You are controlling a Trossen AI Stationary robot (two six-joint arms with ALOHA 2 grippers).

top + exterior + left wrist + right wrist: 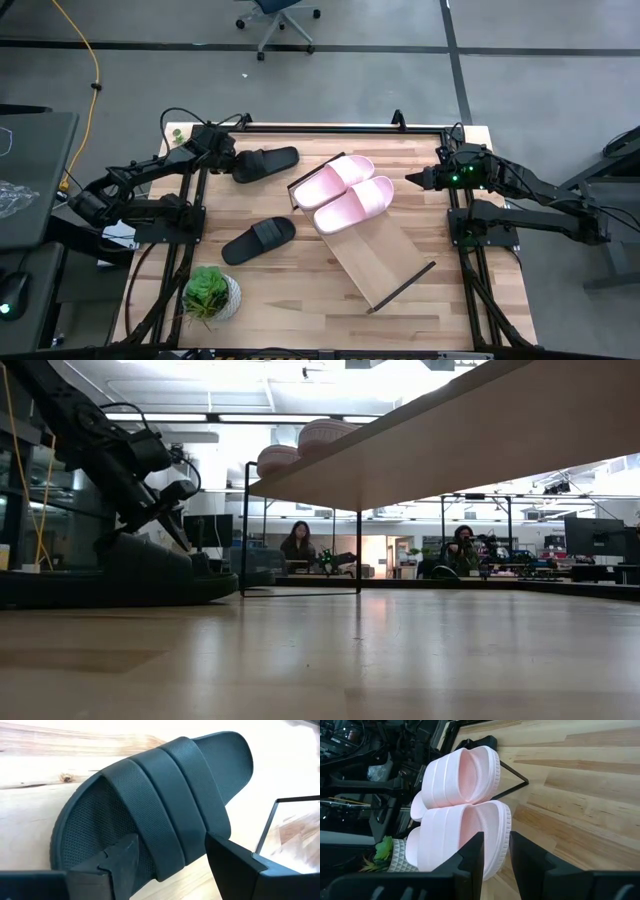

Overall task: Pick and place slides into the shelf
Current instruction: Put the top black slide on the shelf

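Note:
Two pale pink slides lie side by side on the far end of the light-wood shelf, which stands on thin dark legs. One black slide lies sole-down on the table at the far left, and another black slide lies nearer the middle. My left gripper is open at the far black slide. Its fingers stand either side of the wide strap, one finger over the footbed. My right gripper is slightly open and empty, just right of the pink slides. My left gripper comes at the far black slide slanting down from the table's left, with its open fingers lying across one side of the strap. I cannot tell whether the fingers touch the slide. The slide lies flat on the table.
A small potted plant stands near the table's front left. The near half of the shelf board is bare. People sit at desks in the room beyond the table.

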